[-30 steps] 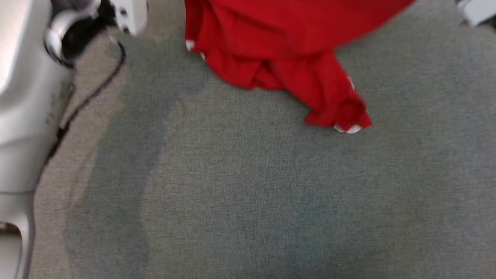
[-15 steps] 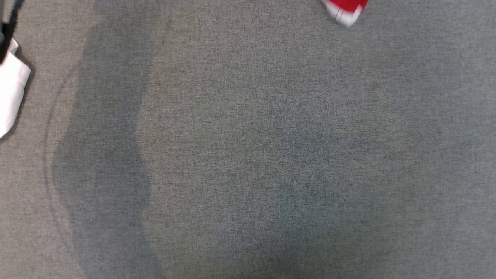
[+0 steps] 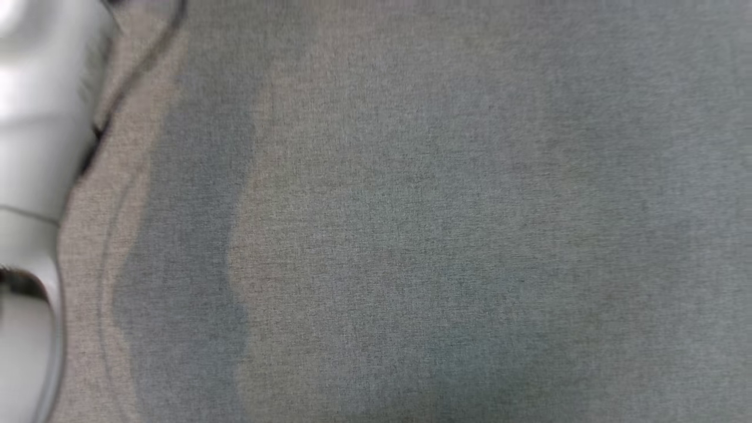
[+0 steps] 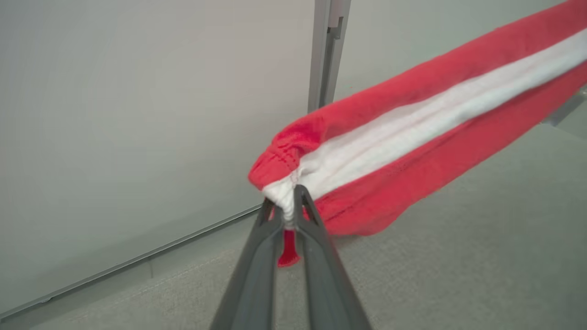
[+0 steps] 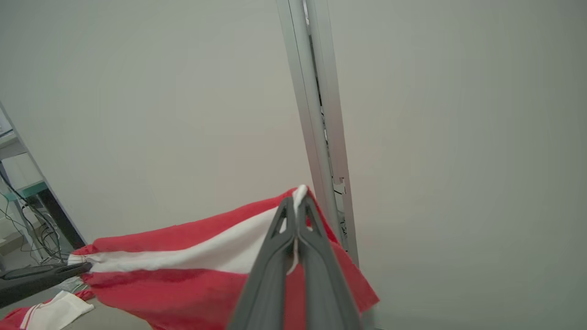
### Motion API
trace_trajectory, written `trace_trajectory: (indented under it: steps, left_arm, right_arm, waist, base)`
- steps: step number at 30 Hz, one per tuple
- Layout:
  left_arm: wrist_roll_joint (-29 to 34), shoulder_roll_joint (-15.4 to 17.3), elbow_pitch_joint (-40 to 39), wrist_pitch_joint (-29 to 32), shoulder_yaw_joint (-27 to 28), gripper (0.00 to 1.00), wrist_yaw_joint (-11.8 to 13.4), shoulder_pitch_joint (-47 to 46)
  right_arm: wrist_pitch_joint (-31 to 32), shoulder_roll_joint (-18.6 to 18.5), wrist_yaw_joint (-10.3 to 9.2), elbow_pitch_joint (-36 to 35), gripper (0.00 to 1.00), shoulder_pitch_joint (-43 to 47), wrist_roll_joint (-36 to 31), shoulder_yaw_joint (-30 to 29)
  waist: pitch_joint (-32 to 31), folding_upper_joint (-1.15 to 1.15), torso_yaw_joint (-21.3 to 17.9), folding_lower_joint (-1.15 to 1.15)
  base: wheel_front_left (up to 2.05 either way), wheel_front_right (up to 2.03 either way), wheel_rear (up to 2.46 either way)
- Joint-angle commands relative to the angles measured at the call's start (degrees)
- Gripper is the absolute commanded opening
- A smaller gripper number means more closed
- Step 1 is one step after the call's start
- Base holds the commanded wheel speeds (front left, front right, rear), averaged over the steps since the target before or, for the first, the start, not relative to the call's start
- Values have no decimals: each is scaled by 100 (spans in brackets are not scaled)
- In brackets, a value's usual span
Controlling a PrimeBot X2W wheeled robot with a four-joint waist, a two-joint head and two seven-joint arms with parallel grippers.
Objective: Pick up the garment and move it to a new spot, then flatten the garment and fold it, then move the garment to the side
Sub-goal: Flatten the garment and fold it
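The garment (image 4: 412,137) is red with a broad white band, and it hangs stretched in the air between my two grippers above the grey cloth surface (image 4: 458,256). My left gripper (image 4: 290,201) is shut on the bunched white end of the band. My right gripper (image 5: 297,201) is shut on the other end of the garment (image 5: 192,275), close to a wall. In the right wrist view the left gripper (image 5: 78,268) shows as dark fingers at the far left, pinching the band. A pale forearm (image 3: 35,147) lies along the left edge of the head view.
The grey cloth surface (image 3: 411,235) spreads across the head view. Pale wall panels with a metal post (image 5: 316,137) stand close behind the garment. A desk with cables (image 5: 23,206) is at the left. A red and white piece of cloth (image 5: 50,311) lies low at the left.
The red garment has passed up and out of the head view's top edge. The picture itself has shifted, and the pale forearm is back at its left edge.
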Motion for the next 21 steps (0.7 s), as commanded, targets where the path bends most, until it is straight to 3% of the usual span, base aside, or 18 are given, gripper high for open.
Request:
trace_trajectory:
  steps: [1, 10, 21]
  left_arm:
    - [-126, 47, -69, 87, -156, 0, 8, 246]
    - [-1188, 659, -995, 652, -1396, 0, 8, 1945]
    - [-2250, 1586, -2258, 1437, -2206, 0, 8, 3527]
  right_arm:
    - [51, -5, 1, 24, 0, 203, 99, 100]
    - [348, -256, 1, -250, 0, 1949, 772, 842]
    - [930, -833, 0, -738, 0, 3756, 1366, 1438]
  waist:
    - [-178, 0, -3, 0]
    - [-1254, 0, -28, 0]
    - [-2727, 0, -121, 0]
  base:
    - [0, 0, 0]
    - [0, 0, 0]
    - [0, 0, 0]
